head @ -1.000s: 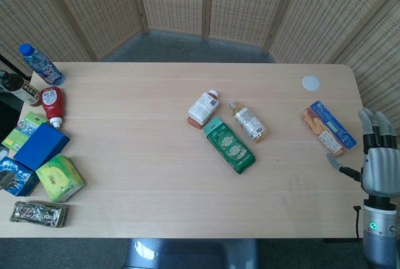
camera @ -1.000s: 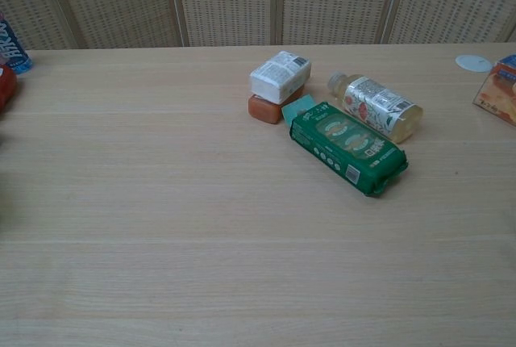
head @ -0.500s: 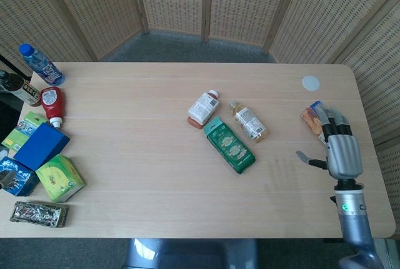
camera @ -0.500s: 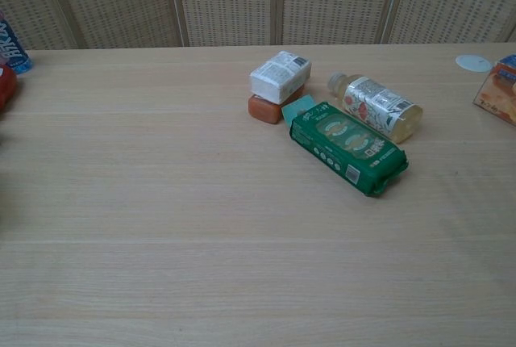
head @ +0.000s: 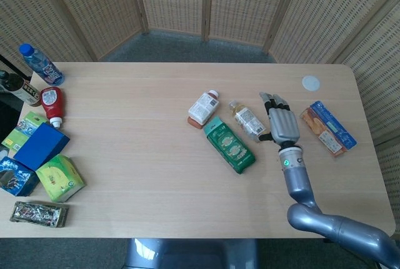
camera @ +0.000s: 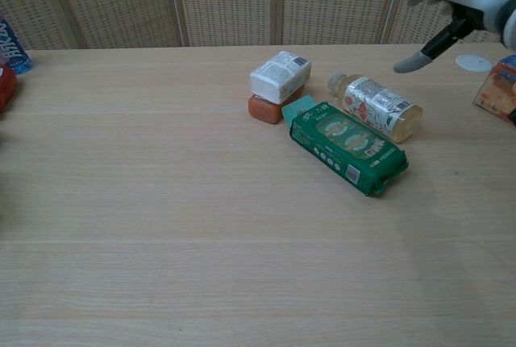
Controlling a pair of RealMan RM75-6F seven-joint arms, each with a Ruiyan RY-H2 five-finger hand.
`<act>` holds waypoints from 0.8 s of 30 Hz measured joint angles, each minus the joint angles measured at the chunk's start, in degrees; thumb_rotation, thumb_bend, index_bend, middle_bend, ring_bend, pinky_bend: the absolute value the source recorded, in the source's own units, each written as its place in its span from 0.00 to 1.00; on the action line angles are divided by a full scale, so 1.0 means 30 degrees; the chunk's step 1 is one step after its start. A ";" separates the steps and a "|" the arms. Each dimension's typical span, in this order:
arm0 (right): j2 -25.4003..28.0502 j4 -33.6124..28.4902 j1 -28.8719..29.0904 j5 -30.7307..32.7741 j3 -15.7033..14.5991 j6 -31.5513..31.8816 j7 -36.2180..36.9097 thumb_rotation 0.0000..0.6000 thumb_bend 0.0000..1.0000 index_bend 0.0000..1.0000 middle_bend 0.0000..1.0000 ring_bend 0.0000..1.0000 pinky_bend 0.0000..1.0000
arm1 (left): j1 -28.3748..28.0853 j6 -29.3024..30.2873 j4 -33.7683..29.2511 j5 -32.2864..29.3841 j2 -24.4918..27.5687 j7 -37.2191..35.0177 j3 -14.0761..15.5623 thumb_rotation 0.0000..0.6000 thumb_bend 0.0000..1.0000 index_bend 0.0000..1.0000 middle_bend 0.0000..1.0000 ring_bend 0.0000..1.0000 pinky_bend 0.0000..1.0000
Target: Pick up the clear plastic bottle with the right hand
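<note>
Hovering my right hand (head: 282, 122) just right of the clear plastic bottle (head: 247, 121), fingers (camera: 413, 61) released; it lies mid-worktop (head: 137, 156), cap aimed far-left, long axis diagonal, beside the green packet (head: 230, 144)

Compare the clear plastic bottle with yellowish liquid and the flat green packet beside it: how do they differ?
The clear plastic bottle is rounded and see-through with a pale label; the flat green packet is opaque, boxy and dark green. The bottle ends in a pale cap; the packet has a light teal tab at one end. In the head view the bottle lies nearer the right hand. Both lie flat on the wooden table, side by side.
</note>
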 measured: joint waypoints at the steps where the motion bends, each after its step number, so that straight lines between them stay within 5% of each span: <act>1: -0.0244 0.0283 0.0356 0.0607 0.0077 -0.0109 -0.0404 0.91 0.00 0.00 0.00 0.00 0.00 | -0.0012 -0.0025 0.0022 -0.0028 -0.0015 0.0008 -0.0007 1.00 0.00 0.00 0.00 0.00 0.00; 12: -0.3062 0.5154 0.3387 0.7127 0.0606 -0.1236 -0.3832 0.92 0.00 0.00 0.00 0.00 0.00 | -0.0117 -0.0285 0.0236 -0.0345 -0.0126 -0.0028 -0.0100 1.00 0.00 0.00 0.00 0.00 0.00; 24: -0.5098 0.8081 0.4430 0.9298 0.0671 -0.1698 -0.4442 0.92 0.00 0.00 0.00 0.00 0.00 | -0.0264 -0.0571 0.0447 -0.0419 -0.0388 0.0278 -0.0032 1.00 0.00 0.00 0.00 0.00 0.00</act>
